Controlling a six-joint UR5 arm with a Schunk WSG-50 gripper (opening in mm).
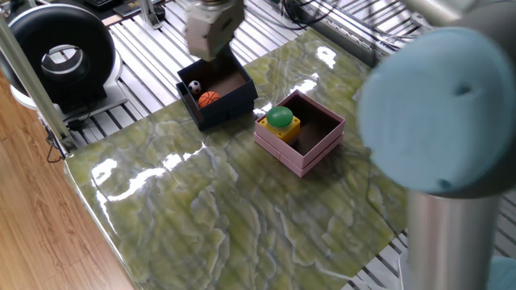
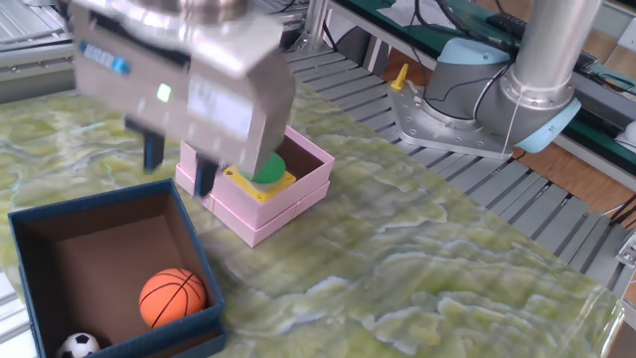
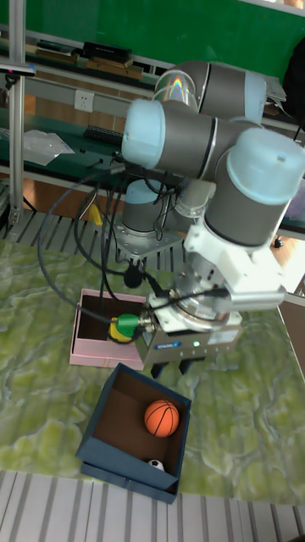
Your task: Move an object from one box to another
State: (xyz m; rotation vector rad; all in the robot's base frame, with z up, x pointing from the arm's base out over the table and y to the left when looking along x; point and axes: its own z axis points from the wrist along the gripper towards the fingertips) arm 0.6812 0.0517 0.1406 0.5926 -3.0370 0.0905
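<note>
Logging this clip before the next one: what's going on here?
A UR5 arm holds its gripper, jaws open and empty, above the dark navy square box. An orange basketball and a small soccer ball lie inside it. The pale pink square box alongside holds a yellow block with a green button. Nothing is grasped yet.

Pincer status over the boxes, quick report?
Pincer open, empty, above navy box rim. Basketball and small soccer ball in navy box. Pink box holds green-yellow button. Nothing blocking.
</note>
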